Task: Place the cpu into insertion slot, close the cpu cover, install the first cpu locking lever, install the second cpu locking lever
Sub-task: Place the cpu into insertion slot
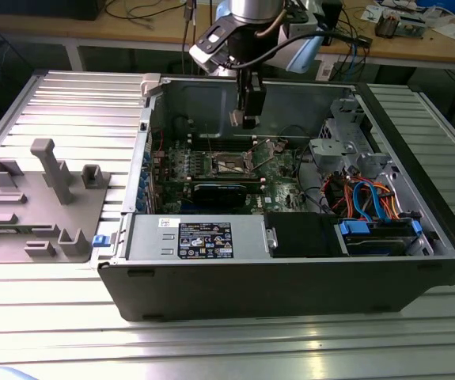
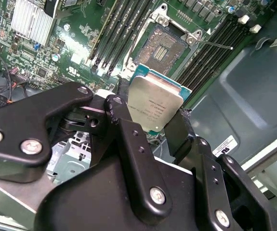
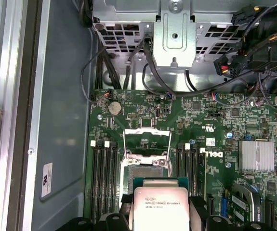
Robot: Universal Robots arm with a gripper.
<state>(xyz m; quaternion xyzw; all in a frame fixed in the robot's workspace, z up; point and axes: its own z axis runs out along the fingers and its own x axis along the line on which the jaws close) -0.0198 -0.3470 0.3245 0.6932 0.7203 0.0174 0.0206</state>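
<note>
A single robot arm reaches down into an open black computer case point(image 1: 290, 277) that lies on its side on a ribbed metal desk point(image 1: 211, 348). At the exterior view's left, a grey plastic fixture tray point(image 1: 45, 198) sits on the desk beside the case.

The black pincer point(image 1: 248, 119) hangs above the green motherboard point(image 1: 203, 162), clear of it. In both wrist views the pincer point(image 2: 152, 113) point(image 3: 161, 211) is clamped on the cpu point(image 2: 155, 103) point(image 3: 160, 207). This is a small square chip with a silvery-grey metal top and a thin green edge, held by two opposite sides between the black fingers point(image 2: 124, 108).

The cpu is in the air, not touching the board. The insertion slot point(image 2: 164, 48) point(image 3: 145, 168) point(image 1: 231, 164) lies just beyond the chip in both wrist views. It is a small dark square socket with a silvery rim, and its contact field is uncovered.

The cpu cover point(image 3: 148, 153), a thin silvery frame, is swung up and open on the far side of the slot. A thin wire lever point(image 2: 215, 44) sticks out from the socket's corner, unlatched.

Long narrow black memory slots point(image 3: 102, 168) point(image 2: 124, 24) run along both sides of the socket. A finned silver heatsink point(image 3: 257, 155) point(image 2: 30, 21) sits farther off on the board. A perforated metal drive cage point(image 3: 177, 29) stands past the board's edge, and black cables loop down from it.
</note>
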